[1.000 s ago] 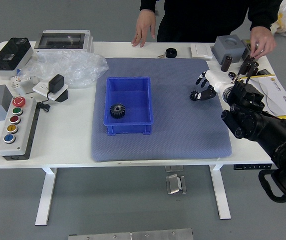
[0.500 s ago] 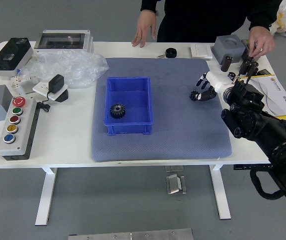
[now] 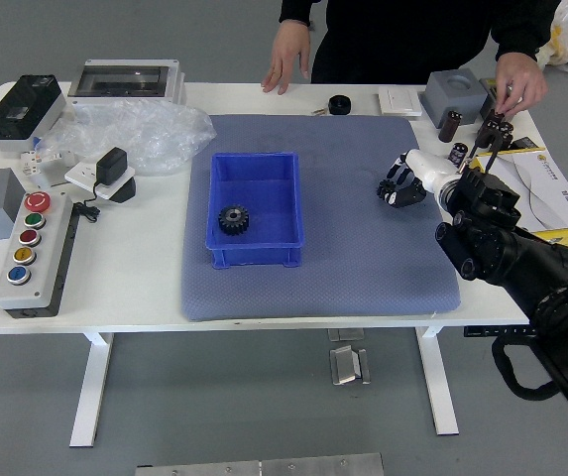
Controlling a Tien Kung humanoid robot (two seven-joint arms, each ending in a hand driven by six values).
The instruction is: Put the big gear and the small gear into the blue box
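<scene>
From here I see the big gear [image 3: 233, 220] down inside the blue box [image 3: 257, 256], over by the box's left wall and nearer its near edge than its far one. The box stands on the blue-grey mat [image 3: 343, 280], left of the middle of the table [image 3: 130, 273]. The small gear [image 3: 384, 188] is outside the box, near the mat's right edge and nearer the table's far edge than its near one.

The robot's right hand [image 3: 434, 175] reaches in across the table's right edge, pointing left — its fingers bent and apart, the tips right up by that small gear. Whether they touch it, I cannot tell.

Across the table stands a person in black clothing [image 3: 402, 40]. One of their hands [image 3: 286, 55] hangs at the far edge, fingers pointing down. The other hand [image 3: 518, 82] is lowered at the far right corner, beside a grey box [image 3: 454, 94]; what its fingertips touch is too small to make out.

Along the table's left edge sits a panel of coloured buttons [image 3: 38, 253] — crumpled clear plastic [image 3: 155, 134] lies toward the far left corner, and a yellow-edged sheet [image 3: 546, 193] lies by the right edge
</scene>
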